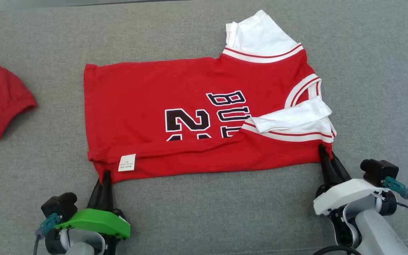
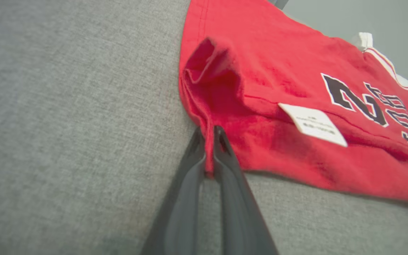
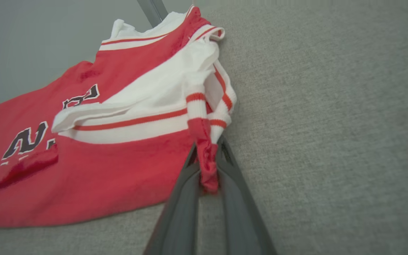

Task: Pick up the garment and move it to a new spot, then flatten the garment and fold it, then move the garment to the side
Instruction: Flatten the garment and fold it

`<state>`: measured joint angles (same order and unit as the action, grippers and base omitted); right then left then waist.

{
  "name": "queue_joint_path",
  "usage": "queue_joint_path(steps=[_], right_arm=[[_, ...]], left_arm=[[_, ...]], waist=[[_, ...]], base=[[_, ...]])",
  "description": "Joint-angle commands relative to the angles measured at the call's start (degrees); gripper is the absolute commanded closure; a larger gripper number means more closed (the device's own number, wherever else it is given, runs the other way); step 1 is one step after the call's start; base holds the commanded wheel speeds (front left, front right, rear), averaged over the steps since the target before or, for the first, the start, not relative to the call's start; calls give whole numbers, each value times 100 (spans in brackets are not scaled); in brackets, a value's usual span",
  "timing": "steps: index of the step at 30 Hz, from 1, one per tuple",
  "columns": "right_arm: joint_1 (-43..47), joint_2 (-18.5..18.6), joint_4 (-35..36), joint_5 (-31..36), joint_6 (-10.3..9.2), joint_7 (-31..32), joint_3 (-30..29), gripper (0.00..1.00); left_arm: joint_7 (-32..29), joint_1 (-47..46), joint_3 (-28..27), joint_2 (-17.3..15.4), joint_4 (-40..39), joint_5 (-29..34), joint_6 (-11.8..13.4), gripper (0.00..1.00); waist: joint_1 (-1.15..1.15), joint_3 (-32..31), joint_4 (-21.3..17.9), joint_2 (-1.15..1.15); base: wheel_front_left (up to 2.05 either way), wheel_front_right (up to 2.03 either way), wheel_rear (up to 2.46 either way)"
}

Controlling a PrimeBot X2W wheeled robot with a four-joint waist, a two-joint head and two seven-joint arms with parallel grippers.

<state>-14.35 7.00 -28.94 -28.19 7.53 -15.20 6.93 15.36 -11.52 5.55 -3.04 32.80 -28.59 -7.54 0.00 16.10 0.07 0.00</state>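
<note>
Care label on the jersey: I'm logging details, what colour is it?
The care label is white with small dark print, clearest in the left wrist view.

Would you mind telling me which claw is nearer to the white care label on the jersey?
Left. The left claw grips the jersey right beside the label; the right claw holds the jersey's far, shoulder end.

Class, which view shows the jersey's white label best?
Left wrist view: the label is large, its print lines visible. Head view shows it small at the jersey near hem. Right wrist view faces the sleeves.
</note>
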Motion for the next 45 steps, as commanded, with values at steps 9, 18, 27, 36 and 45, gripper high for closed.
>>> queue_joint_path(steps=[9, 18, 27, 36, 45], right_arm=[[223, -63, -81, -301, -8, 6, -120, 100], [303, 81, -793, -974, -8, 5, 296, 100], [527, 276, -1330, -1625, -8, 6, 842, 100], [903, 493, -1474, -1904, -9, 6, 1116, 100], [849, 642, -1217, -1442, -9, 6, 546, 0]], left_arm=[[-26, 10, 122, 6, -533, -626, 11, 100], [-24, 426, 5, -22, -6, -499, 11, 100], [-23, 817, -31, -27, 523, -481, 11, 100], [-23, 1125, -102, -37, 945, -404, 12, 100], [-23, 1144, -258, -87, 824, 149, 12, 0]], waist=[[0, -742, 136, 0], [0, -1895, 72, 0], [0, -2293, 34, 0], [0, -2123, 78, 0], [0, -1836, 151, 0]], base=[[0, 0, 0], [0, 0, 0], [0, 0, 0], [0, 0, 0], [0, 0, 0]])
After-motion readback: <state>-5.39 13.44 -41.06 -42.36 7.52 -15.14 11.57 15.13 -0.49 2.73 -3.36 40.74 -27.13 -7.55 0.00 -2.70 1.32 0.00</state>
